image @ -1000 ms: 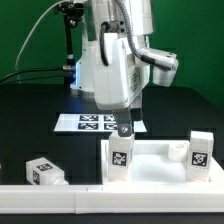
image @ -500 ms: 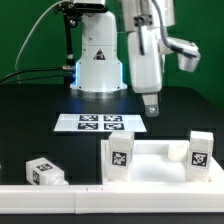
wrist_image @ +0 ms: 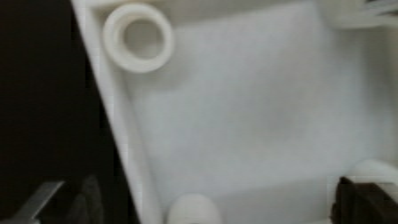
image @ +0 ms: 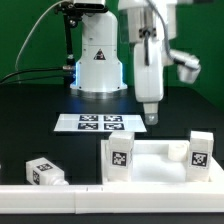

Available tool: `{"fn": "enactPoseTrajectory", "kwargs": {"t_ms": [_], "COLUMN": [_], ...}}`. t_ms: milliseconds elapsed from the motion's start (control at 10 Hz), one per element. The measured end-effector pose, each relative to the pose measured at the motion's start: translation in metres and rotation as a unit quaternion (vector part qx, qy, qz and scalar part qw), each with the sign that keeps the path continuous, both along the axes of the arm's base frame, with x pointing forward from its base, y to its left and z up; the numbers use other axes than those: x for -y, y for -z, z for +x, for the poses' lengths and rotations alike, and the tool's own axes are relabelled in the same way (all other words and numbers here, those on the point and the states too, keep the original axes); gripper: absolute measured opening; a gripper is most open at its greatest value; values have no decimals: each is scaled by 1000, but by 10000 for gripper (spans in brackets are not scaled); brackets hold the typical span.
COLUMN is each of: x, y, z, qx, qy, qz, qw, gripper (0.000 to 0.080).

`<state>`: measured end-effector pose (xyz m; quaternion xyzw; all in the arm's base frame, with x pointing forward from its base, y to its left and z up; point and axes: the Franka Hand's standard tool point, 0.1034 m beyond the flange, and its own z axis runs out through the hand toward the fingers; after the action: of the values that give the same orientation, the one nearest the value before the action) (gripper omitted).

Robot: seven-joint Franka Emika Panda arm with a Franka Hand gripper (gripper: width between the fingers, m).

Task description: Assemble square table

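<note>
Square table slab (image: 152, 160) carries two upright legs (image: 121, 157); jaws hover above, spread wide, holding nothing. Likely next: lower jaws into slab between upright legs.

glossy white arm (image: 148, 55); rounded white base (image: 98, 65) with blue light

black worktop (image: 30, 125), green backdrop (image: 30, 40), white square table slab (image: 150, 165), white legs (image: 121, 157) with black-and-white square tags, white marker board (image: 100, 123) printed with black tags, plain white rail (image: 80, 200), white arm (image: 145, 60), dark claw (image: 150, 117) tips
</note>
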<state>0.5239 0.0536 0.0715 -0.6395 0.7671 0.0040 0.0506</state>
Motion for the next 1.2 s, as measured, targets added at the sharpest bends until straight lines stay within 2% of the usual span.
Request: {"fn": "enactPoseTrajectory", "kwargs": {"t_ms": [100, 200, 400, 500, 700, 800, 1000, 1100, 1200], "x": [7, 5, -6, -11, -23, -22, -22, -22, -22], "y": [19, 35, 59, 64, 65, 66, 66, 66, 67], "z": [-18, -28, -37, -37, -32, -33, -33, -33, -33], "qx": [-1, -16, -35, -40, -43, -43, -43, -44, -44], "qy": [-6, -7, -10, -11, -8, -12, -12, -12, -12], "qz": [-13, -18, -29, -31, -29, -29, -30, -30, -30], "qw": [1000, 1000, 999, 999, 999, 999, 999, 999, 999], "gripper": [649, 649, 649, 649, 621, 621, 322, 322, 170]}}
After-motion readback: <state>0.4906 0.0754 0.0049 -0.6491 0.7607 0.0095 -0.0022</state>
